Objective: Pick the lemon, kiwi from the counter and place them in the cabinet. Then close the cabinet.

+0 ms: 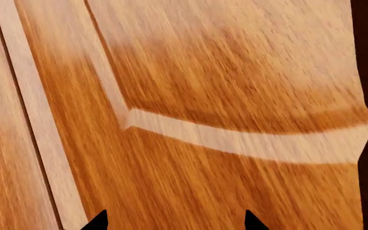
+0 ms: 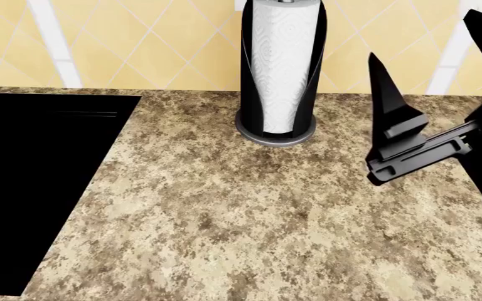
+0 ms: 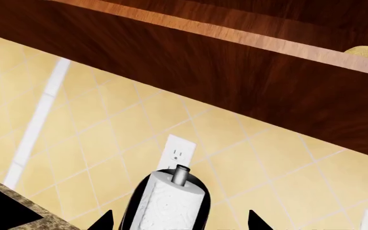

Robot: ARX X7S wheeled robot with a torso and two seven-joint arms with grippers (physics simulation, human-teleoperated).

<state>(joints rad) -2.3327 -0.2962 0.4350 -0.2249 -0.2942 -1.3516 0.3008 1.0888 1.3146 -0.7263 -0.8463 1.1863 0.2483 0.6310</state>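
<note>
My left gripper (image 1: 174,221) is open and empty, its two black fingertips spread close in front of a wooden cabinet door (image 1: 235,72) with a raised panel. My right gripper (image 2: 425,37) is open and empty, raised above the right side of the granite counter (image 2: 250,219); in the right wrist view (image 3: 178,221) it points up at the underside of the cabinet (image 3: 190,62). A small tan-brown rounded top, which looks like the kiwi (image 3: 364,51), peeks over the cabinet's shelf edge. The lemon is out of view. No fruit lies on the visible counter.
A paper towel roll in a black holder (image 2: 278,69) stands at the back of the counter, against the yellow tiled wall (image 2: 140,44). The black stove top (image 2: 32,188) fills the left. A wall outlet (image 3: 176,152) sits above the roll.
</note>
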